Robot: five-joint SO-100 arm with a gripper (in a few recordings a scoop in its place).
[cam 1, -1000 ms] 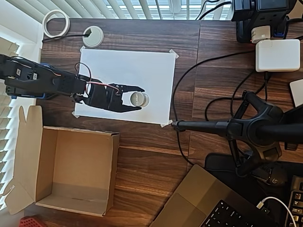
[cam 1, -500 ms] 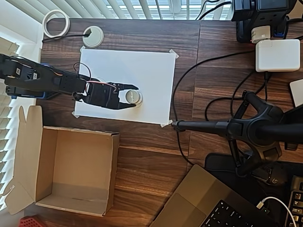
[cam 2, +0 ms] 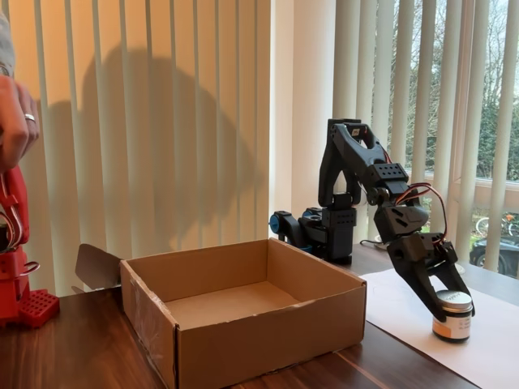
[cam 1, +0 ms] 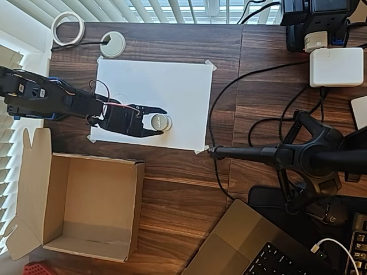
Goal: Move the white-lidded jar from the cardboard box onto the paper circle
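Since a second ago my arm has pulled the gripper and jar back across the paper. From the box, now empty, I read the transfer as not yet finished. Fingers sit closed around the jar, which rests on the sheet; I can't make out the circle.

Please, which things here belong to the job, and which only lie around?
Job: white-lidded jar between the fingers of the gripper, on the white paper sheet; cardboard box.

Lying around: white charger, laptop, cable coil, camera stand, desk grommet.
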